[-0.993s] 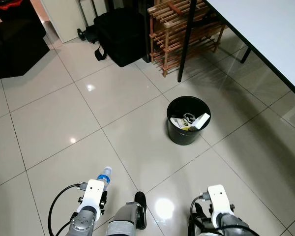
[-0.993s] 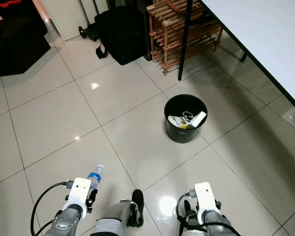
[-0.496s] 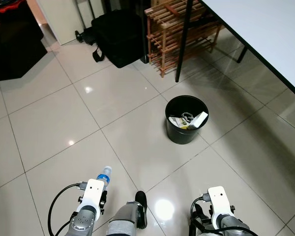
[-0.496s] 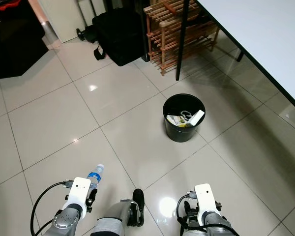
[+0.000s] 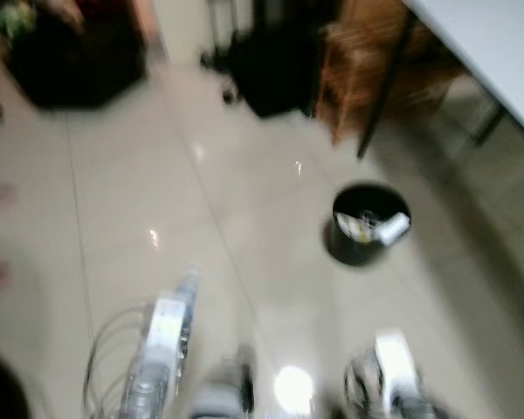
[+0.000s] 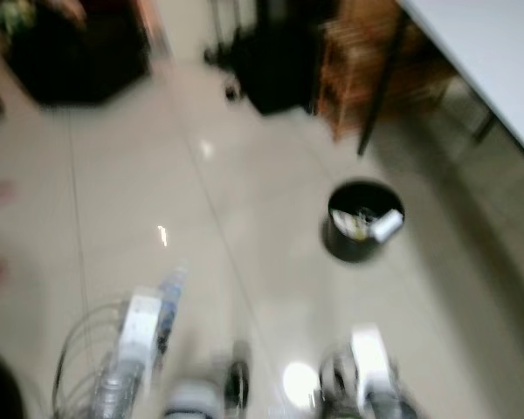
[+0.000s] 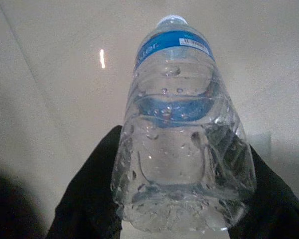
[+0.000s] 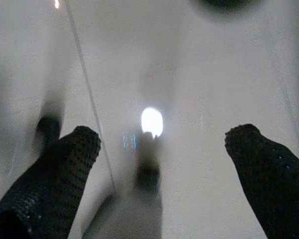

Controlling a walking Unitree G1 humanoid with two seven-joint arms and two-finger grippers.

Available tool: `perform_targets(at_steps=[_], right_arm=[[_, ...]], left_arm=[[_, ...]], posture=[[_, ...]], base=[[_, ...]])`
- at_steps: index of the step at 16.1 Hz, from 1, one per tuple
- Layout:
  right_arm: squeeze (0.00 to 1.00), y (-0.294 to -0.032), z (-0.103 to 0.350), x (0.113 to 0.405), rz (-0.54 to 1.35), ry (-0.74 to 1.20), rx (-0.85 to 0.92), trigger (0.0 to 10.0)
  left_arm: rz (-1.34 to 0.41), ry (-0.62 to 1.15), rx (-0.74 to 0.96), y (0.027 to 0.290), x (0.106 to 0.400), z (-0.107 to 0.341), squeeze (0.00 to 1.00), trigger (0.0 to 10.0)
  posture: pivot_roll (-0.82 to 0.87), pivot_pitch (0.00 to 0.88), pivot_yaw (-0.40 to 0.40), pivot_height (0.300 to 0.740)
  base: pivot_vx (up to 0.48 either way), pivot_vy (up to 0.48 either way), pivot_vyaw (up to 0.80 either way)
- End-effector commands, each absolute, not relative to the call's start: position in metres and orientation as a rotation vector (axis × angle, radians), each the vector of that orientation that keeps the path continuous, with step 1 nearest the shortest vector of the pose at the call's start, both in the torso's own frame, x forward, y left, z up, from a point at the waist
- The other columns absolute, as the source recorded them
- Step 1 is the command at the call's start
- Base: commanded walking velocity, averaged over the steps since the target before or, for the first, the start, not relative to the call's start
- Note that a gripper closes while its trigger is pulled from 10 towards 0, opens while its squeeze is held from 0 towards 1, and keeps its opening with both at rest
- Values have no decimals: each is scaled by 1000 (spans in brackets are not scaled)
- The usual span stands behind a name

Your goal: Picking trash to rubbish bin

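Note:
A clear plastic water bottle (image 7: 182,134) with a blue label and white cap lies between the two black fingers of my left gripper (image 7: 182,199), which is shut on it. In the blurred head views the bottle (image 5: 185,288) pokes forward past the left wrist at lower left. The black rubbish bin (image 5: 369,225) stands on the floor ahead and to the right, with paper and a white object inside. My right gripper (image 8: 164,164) is open, hanging low above the tiled floor with nothing between its fingers (image 8: 65,164).
A white table (image 5: 498,52) with a black leg runs along the right. Behind the bin stand a wooden rack (image 5: 375,78) and a black bag (image 5: 279,70). Dark furniture (image 5: 79,61) sits far left. Glossy tiled floor lies between me and the bin.
The whole picture has shifted and blurred as the camera moved; the bin now sits a little further right. The left gripper still holds the bottle.

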State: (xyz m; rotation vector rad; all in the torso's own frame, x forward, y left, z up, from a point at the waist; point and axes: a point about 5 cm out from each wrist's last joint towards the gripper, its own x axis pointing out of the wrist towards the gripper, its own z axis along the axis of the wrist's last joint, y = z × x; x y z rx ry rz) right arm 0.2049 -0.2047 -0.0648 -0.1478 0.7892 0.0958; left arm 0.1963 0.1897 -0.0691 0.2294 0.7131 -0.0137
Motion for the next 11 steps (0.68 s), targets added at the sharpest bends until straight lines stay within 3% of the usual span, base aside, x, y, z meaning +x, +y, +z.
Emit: perform_targets(at_steps=[1,5,11], right_arm=[[0,-198,-77,187,109,860,-126,10000],[0,-199,-77,186,110,862,-126,10000],[0,-199,-77,186,105,862,-125,10000]], left_arm=[[1,680,239,196,206,-62,0,10000],[7,677,236,196,206,-62,0,10000],[8,658,219,196,210,-60,0,10000]], posture=[[45,275,95,740],[44,286,92,740],[44,295,92,740]], base=[[345,0,0],[376,0,0],[0,0,0]])
